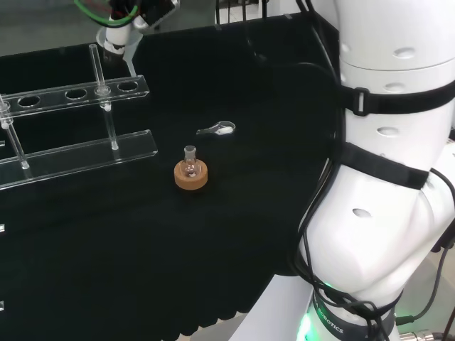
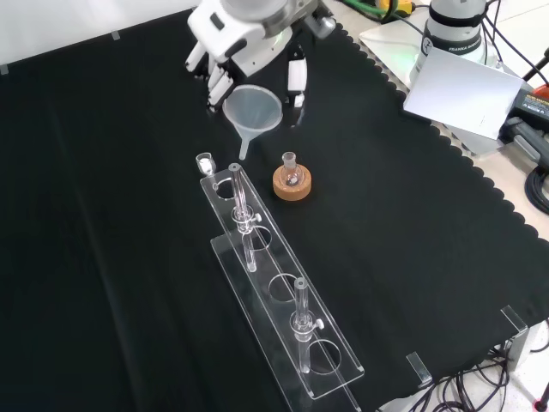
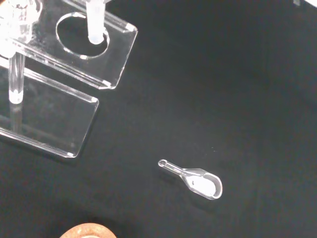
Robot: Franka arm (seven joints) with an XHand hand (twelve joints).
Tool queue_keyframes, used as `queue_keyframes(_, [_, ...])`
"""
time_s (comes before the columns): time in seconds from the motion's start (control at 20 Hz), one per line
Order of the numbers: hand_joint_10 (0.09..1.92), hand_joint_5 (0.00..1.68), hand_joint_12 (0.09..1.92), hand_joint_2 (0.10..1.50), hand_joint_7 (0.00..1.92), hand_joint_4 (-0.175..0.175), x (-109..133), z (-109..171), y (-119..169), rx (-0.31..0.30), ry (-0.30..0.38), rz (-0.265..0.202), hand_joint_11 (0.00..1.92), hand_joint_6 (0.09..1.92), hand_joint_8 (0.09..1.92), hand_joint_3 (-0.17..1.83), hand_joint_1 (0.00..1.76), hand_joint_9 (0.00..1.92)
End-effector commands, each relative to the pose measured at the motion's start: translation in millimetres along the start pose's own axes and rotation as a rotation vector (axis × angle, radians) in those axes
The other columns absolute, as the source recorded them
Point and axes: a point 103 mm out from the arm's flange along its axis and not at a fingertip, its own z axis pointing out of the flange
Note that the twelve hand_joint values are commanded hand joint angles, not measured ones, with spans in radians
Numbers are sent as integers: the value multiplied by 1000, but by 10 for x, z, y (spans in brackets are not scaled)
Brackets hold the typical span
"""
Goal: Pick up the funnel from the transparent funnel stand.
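Hanging from the hand (image 2: 249, 47), the funnel (image 2: 252, 112) has its cone between the curled fingers, which close on the rim from either side, and its stem points down and a little toward the stand's near end. Taking the transparent funnel stand (image 2: 283, 300) as the landmark and reading the front view from left to right: the stand runs as a long diagonal from upper left to lower right, and the funnel's stem tip sits just above and beyond its upper-left end, close to the first hole (image 2: 225, 184), though I cannot tell whether the tip is fully clear of the plate. The funnel's long axis is close to upright, so my judgement is that the lift is mostly done and what is left is a clean rise straight up along that axis.

Just off the stand's upper-left corner lies a small clear scoop (image 2: 204, 161). Right of the stand's upper end stands a small flask (image 2: 291, 165) on a cork ring (image 2: 292, 183), near the stem; a sideways drift toward it could knock it. Two upright posts (image 2: 241, 199) rise from the stand, one near its upper end, close to the funnel's stem, the other farther down its length.
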Motion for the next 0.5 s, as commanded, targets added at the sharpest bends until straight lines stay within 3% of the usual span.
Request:
queue_keyframes(0.05, [468,733,1300,726,865,-46,-4,-59,-362,3,11,43,552,833,745,601,725,1135])
queue_keyframes(0.5, [473,732,1285,725,860,-46,5,141,-626,36,70,84,580,840,751,606,725,1136])
